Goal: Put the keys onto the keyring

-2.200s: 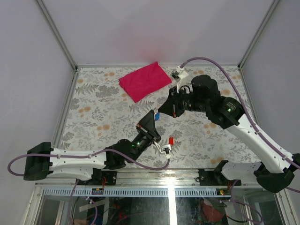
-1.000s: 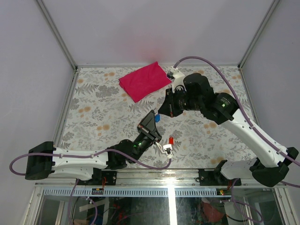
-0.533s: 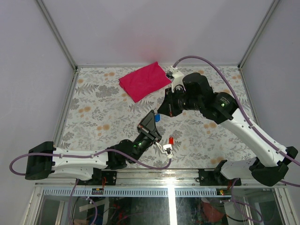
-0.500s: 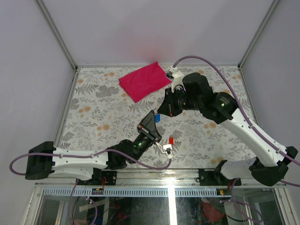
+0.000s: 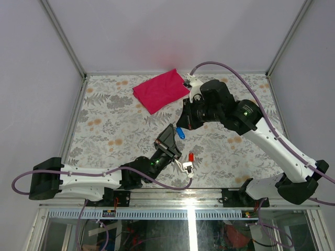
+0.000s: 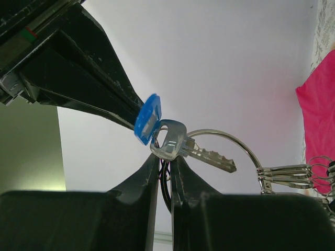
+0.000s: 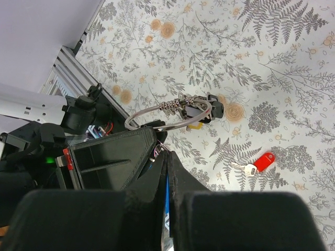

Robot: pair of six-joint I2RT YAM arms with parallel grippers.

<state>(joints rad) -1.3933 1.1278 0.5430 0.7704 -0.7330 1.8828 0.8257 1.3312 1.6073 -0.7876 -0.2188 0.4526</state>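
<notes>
In the left wrist view my left gripper [image 6: 165,157] is shut on the keyring [image 6: 236,137] at a clear-headed key [image 6: 170,142], and the silver ring arcs away to the right. The blue key [image 6: 146,118] sits against that key head, pinched by my right gripper's black fingers [image 6: 89,78]. From the right wrist view, my right gripper [image 7: 167,154] is shut on the blue key [image 7: 166,201], with the keyring [image 7: 170,106] and its black-headed keys [image 7: 212,110] just beyond. The red key [image 7: 264,161] lies flat on the table. Seen from above, both grippers meet at the blue key [image 5: 179,133].
A magenta folded cloth [image 5: 159,90] lies at the back of the flowered table [image 5: 104,120]. The red key [image 5: 191,156] lies near the front edge beside the left arm's white wrist part [image 5: 184,166]. Metal frame rails [image 5: 73,123] border the table.
My right arm has shifted slightly left and down, carrying the blue key closer against the left gripper's keyring. The left arm and the red key have stayed put.
</notes>
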